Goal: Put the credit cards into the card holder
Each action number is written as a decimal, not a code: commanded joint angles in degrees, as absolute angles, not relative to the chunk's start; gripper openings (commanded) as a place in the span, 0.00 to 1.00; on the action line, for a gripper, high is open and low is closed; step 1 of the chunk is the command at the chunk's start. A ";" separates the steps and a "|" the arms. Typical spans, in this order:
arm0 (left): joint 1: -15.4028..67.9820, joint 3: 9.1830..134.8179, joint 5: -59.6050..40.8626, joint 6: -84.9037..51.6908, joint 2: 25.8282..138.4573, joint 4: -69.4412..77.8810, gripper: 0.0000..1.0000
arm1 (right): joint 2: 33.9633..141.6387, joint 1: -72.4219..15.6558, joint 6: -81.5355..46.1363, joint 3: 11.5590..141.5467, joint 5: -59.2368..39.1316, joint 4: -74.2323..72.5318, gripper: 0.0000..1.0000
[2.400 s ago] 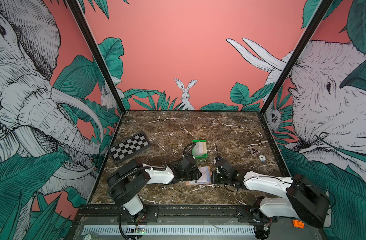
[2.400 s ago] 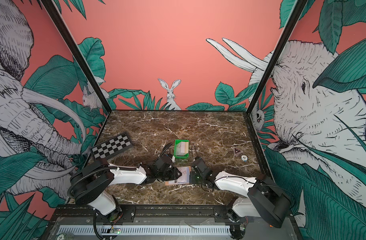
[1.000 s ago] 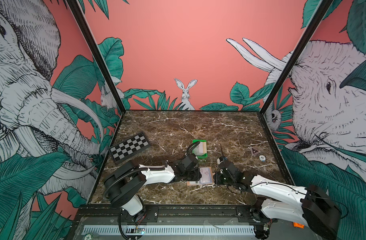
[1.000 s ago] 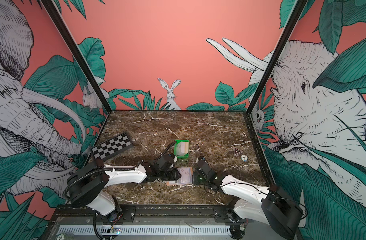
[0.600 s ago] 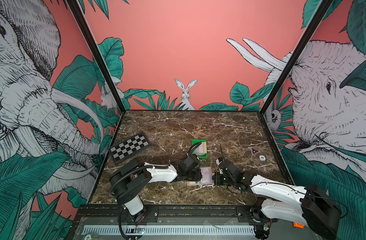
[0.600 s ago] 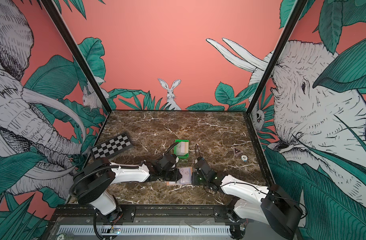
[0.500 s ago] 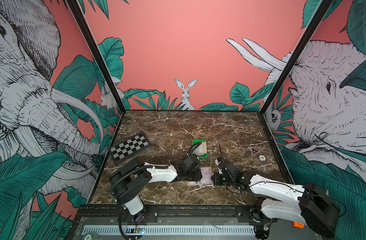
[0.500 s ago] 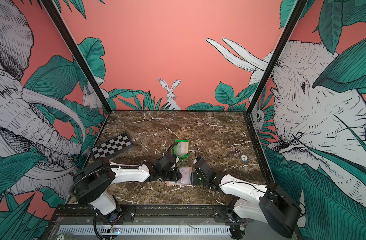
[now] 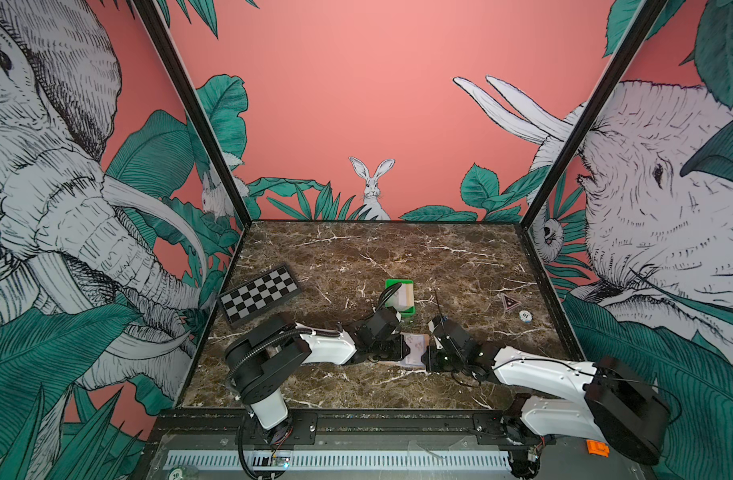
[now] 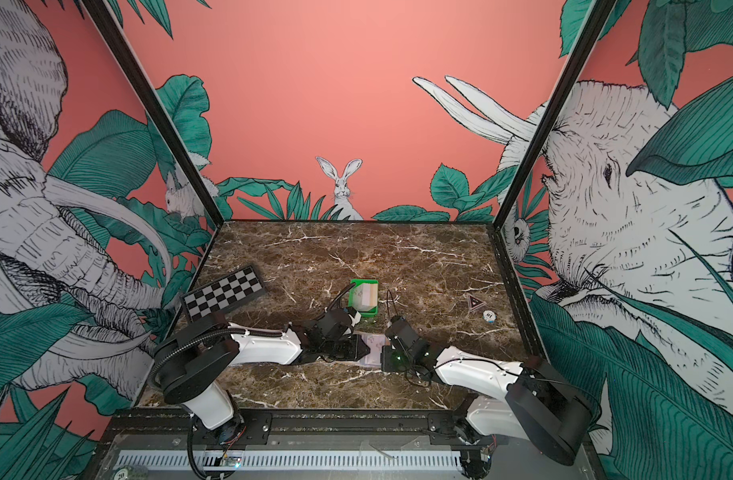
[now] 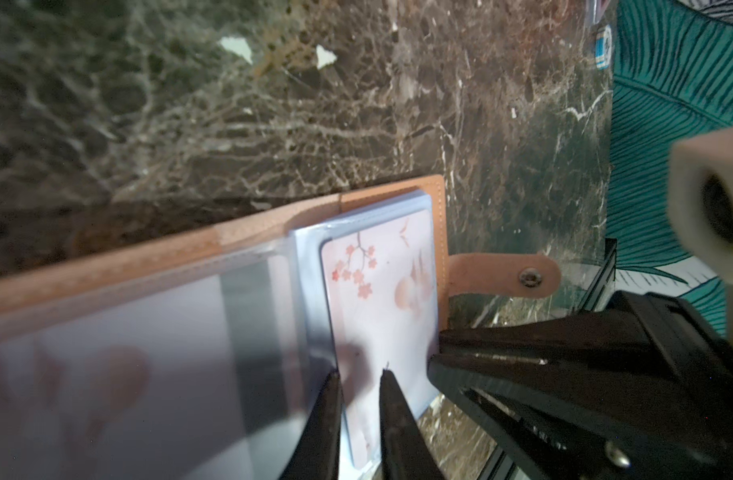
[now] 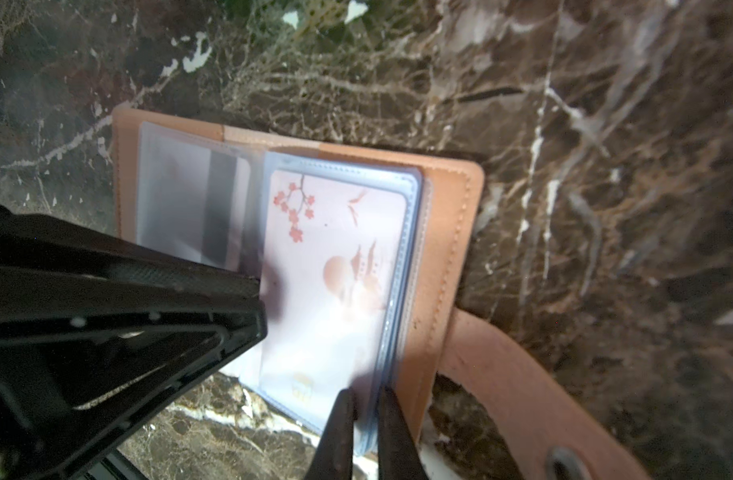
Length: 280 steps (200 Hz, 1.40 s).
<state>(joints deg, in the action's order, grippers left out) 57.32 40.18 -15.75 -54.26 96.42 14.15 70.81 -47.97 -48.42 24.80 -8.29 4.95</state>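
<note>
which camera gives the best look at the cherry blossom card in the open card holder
The right wrist view: the cherry blossom card shows nearly whole in its sleeve, with blossoms, sun and chip. The left wrist view shows less, its lower end blurred. Both top views give only a small pale patch.

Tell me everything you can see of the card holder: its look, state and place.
The card holder is a tan, leather-like booklet with stitched edges, lying open on the marble table near the front. Inside are clear bluish sleeves; one holds a blossom-printed card, the facing one a card with a dark stripe. Its strap, with a snap button, is unfastened. The left gripper is part open at the blossom-printed card's spine-side edge; the right gripper nips the sleeves' outer edge.
</note>
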 commanded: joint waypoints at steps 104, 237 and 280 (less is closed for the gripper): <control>57.92 39.29 -12.84 -53.68 93.69 8.63 0.14 | 64.57 -43.70 -52.22 22.66 -8.46 2.11 0.17; 57.84 39.02 -12.04 -53.61 94.16 7.16 0.07 | 72.21 -42.24 -51.70 22.81 -13.44 -4.57 0.16; 57.83 39.11 -12.13 -53.61 94.31 7.31 0.07 | 72.45 -42.19 -51.50 22.66 -14.93 -6.50 0.13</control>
<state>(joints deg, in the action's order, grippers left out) 57.71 39.90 -12.82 -53.95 94.48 9.21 72.47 -42.35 -51.68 23.07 -13.65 -3.81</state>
